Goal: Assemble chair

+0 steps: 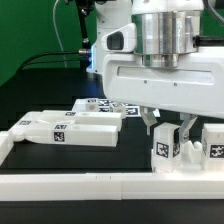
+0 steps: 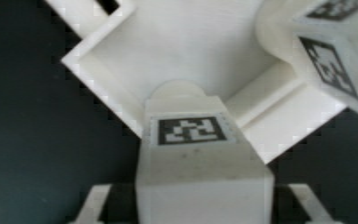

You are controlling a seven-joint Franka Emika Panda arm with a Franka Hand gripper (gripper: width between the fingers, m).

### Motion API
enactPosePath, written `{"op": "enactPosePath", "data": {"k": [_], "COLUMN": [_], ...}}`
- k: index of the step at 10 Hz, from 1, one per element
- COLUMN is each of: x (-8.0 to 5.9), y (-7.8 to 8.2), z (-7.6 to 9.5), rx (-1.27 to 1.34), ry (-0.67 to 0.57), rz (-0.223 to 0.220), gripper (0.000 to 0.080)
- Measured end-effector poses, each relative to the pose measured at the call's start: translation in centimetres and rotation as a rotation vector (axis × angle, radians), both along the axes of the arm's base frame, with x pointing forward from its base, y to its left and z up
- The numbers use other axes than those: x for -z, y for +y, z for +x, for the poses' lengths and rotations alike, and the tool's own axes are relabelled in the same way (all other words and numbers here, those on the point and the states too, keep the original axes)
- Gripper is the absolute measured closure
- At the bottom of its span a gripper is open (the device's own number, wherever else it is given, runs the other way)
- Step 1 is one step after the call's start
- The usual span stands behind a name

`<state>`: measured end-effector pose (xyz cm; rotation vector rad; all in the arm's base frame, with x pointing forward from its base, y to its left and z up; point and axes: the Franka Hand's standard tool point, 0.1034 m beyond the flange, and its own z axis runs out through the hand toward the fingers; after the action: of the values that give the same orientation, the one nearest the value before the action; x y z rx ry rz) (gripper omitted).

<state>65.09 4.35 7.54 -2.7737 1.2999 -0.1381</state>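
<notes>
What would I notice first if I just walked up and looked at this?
The big white robot arm fills the exterior view's upper right, its fingers reaching down over a small white tagged block that stands beside the white rail. More white chair parts lie flat on the black table toward the exterior view's left.

Wrist is vertical, on the exterior view's right, with the wide white hand body level beneath it. Pincer points straight down, low over the counter near its front edge. Pale grey fingers are parted with a narrow gap. Both views show the pads clamping a small white tagged block.
</notes>
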Motion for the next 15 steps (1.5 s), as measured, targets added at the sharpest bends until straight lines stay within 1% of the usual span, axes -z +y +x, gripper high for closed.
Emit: {"op": "enactPosePath", "data": {"k": [2, 3, 4, 6, 8, 9, 10, 11, 12, 13, 14, 15], "x": [0.1, 0.1, 0.0, 0.1, 0.2, 0.2, 0.2, 0.2, 0.1, -0.2, -0.9, -1.2], "y": [0.1, 0.1, 0.0, -0.1, -0.3, -0.4, -0.6, -0.5, -0.5, -0.3, 0.0, 0.1], "z": [-0.2, -0.2, -0.1, -0.2, -0.5, -0.8, -1.0, -1.0, -1.0, -0.8, -0.5, -0.4], "rx": [0.364, 0.539, 0.671, 0.849, 0.951, 1.015, 1.027, 1.019, 1.010, 0.994, 0.985, 0.976], "ry": [0.019, 0.026, 0.032, 0.046, 0.049, 0.060, 0.065, 0.063, 0.063, 0.061, 0.053, 0.049], "rz": [0.048, 0.080, 0.099, 0.130, 0.130, 0.125, 0.114, 0.114, 0.113, 0.116, 0.125, 0.129], "gripper": [0.0514, 0.0513, 0.0513, 0.0512, 0.0512, 0.0512, 0.0512, 0.0430, 0.0430, 0.0296, 0.0181, 0.0159]}}
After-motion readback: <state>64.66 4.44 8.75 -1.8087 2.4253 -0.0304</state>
